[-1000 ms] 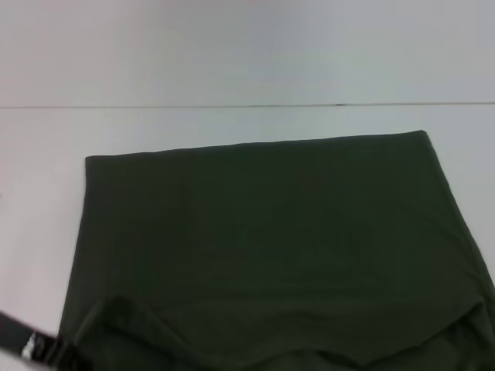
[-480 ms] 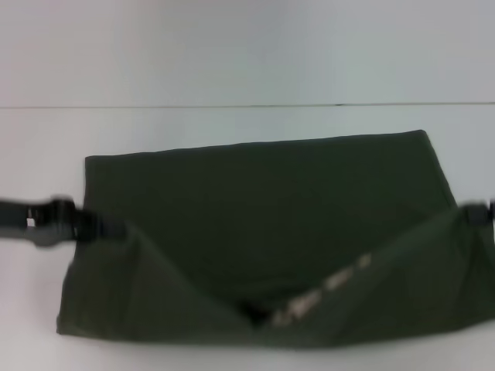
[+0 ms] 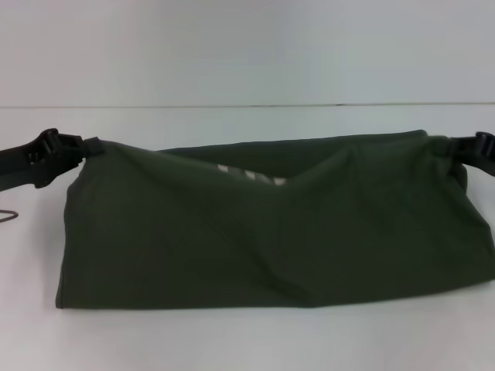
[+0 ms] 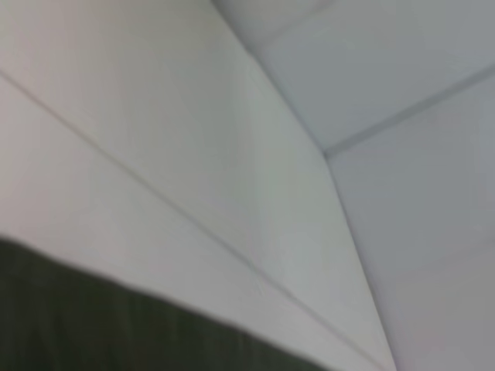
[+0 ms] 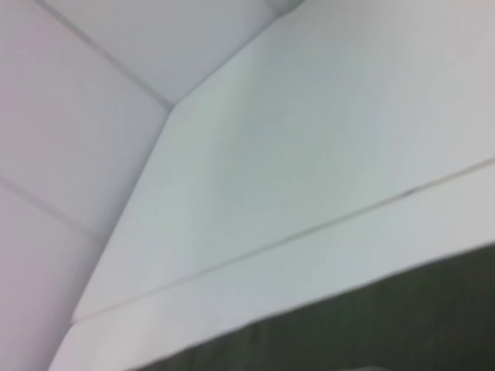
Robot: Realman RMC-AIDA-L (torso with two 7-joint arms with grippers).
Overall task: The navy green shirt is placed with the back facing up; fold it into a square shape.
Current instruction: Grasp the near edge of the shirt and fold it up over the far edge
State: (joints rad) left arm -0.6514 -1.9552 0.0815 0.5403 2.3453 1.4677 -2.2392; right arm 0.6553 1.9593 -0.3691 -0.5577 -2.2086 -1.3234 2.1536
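L gripper (image 3: 87,145) sits at the shirt's upper left corner, jaws pinching the fabric there w/ the cloth bunched tight at the grip; its black arm runs off the left edge of the head view. R gripper (image 3: 451,147) is at the upper right corner, jaws likewise pinching the cloth, arm leaving past the right edge. Both corners held up off the tabletop (image 3: 247,340) at approx. the same height, so the navy green shirt (image 3: 263,232) hangs between them as a wide folded panel, sagging in the middle. Its near edge lies on the tabletop as a straight fold line, lower left corner flat. Behind the raised layer, a rear layer of the same fabric shows along the top, w/ a small pale patch peeking out near the centre; too blurred to say what it is. Tabletop is plain white, w/ a thin seam running across it beyond the shirt. L wrist view: only a strip of dark fabric and white surfaces. R wrist view: same, dark cloth along one edge.
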